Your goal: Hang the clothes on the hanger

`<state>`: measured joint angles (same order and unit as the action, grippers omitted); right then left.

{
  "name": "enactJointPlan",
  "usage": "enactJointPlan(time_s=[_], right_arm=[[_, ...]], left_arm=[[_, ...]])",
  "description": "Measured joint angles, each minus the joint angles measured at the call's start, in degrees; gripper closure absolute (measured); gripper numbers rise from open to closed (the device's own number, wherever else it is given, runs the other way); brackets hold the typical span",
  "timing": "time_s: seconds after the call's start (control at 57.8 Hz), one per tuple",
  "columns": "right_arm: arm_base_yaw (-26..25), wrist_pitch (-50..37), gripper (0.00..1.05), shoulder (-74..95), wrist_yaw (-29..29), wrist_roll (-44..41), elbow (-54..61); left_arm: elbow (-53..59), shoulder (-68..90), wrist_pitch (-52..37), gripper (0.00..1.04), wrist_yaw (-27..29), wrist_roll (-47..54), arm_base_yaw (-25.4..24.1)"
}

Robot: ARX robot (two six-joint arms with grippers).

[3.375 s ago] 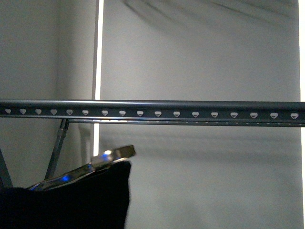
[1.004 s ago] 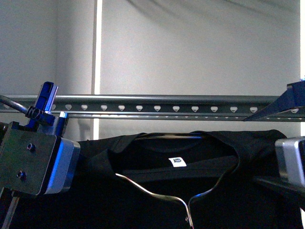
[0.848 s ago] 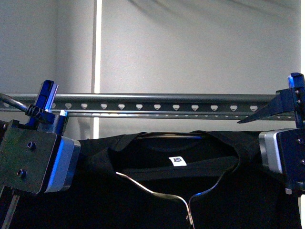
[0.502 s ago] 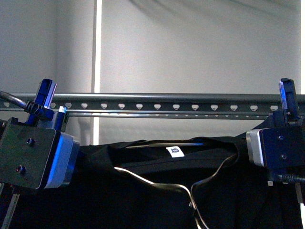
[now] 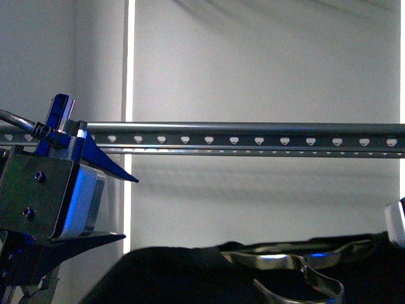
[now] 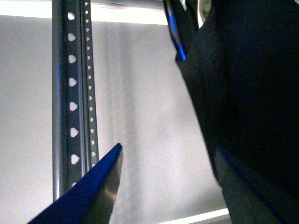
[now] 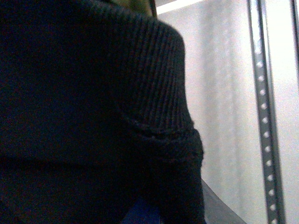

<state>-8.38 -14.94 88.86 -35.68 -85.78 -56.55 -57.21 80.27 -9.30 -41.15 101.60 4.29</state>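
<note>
The black T-shirt (image 5: 183, 278) hangs low along the bottom of the front view, with the silvery wire hanger (image 5: 285, 259) lying against its top edge. My left gripper (image 5: 126, 208) is open and empty at the left, just under the rail and above the shirt's left end. In the left wrist view the left gripper (image 6: 168, 184) has wall between its jaws, with the shirt (image 6: 252, 70) beside one finger. Only a white corner of my right gripper (image 5: 397, 223) shows at the right edge. In the right wrist view it (image 7: 177, 205) is shut on the shirt's ribbed cloth (image 7: 84, 93).
A long grey perforated rail (image 5: 253, 134) runs across the front view above the shirt, in front of a pale wall. The rail also shows in the left wrist view (image 6: 70, 93) and the right wrist view (image 7: 264, 93).
The shirt and hanger have dropped well below the rail. My left gripper has let go of the shirt and stands open. My right gripper has sunk down and right, nearly out of view.
</note>
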Motion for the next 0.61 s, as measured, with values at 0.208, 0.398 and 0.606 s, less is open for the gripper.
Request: enactJointPlan(time_s=[0.208, 0.398, 0.606], right_arm=[[-6.08, 9.31, 1.0, -0.13, -0.81, 4.61, 1.33], [-11.32, 25.64, 1.01, -6.14, -4.76, 26.93, 2.23], [-16.83, 37.77, 1.01, -8.2, -12.33, 49.18, -0.85]], left_arm=[[0.26, 0.0, -1.64, 0.05, -1.01, -3.1, -0.13], [-5.01, 2.43, -21.99, 0.07, 17.38, -76.63, -6.14], [-9.05, 1.92, -16.35, 0.07, 27.43, -115.47, -12.09]])
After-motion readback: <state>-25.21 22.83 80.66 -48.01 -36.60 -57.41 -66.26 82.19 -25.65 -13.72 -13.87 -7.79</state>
